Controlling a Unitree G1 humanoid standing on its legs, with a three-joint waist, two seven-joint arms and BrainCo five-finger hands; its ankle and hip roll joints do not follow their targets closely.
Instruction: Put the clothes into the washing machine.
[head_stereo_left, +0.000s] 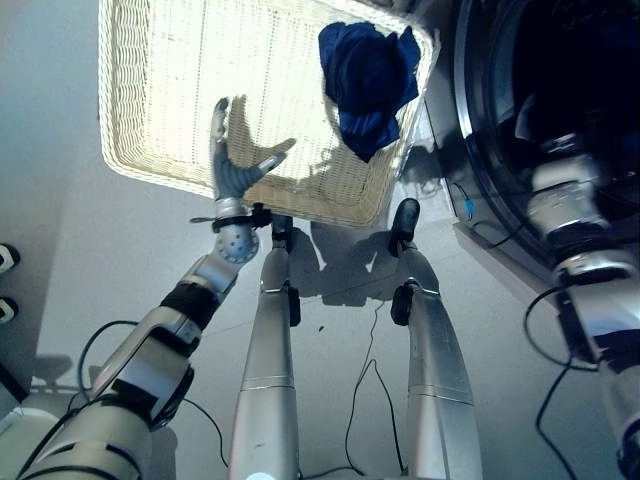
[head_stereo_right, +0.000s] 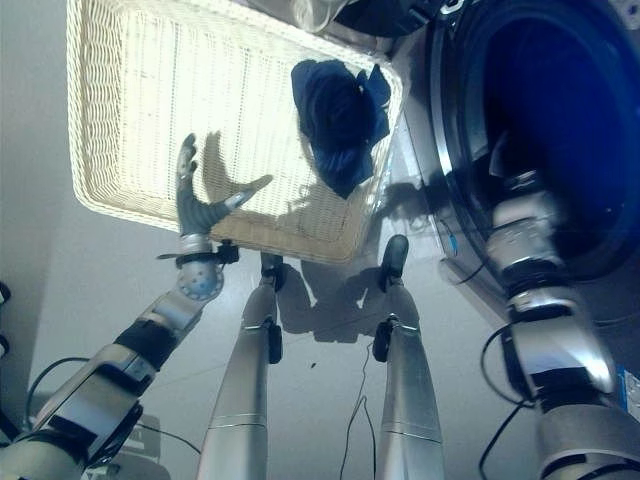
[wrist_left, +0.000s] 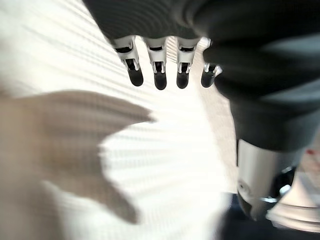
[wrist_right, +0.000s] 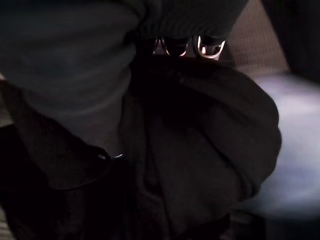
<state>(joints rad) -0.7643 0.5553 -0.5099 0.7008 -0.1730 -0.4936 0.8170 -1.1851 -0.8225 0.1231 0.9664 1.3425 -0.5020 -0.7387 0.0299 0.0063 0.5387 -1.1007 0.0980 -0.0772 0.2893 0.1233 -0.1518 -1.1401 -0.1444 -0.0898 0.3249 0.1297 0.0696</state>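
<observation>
A pale grey floor (head_stereo_left: 120, 260) carries a white wicker basket (head_stereo_left: 150, 90), set just beyond the left hand (head_stereo_left: 232, 160). Right of that hand, in the basket's far corner, lies a crumpled blue garment (head_stereo_left: 368, 85). The washing machine (head_stereo_right: 470, 120) stands beside the basket.

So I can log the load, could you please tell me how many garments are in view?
2. A blue garment lies in the wicker basket, at its corner nearest the washing machine. A dark garment is at the right robot hand inside the drum. More may be hidden there.
</observation>
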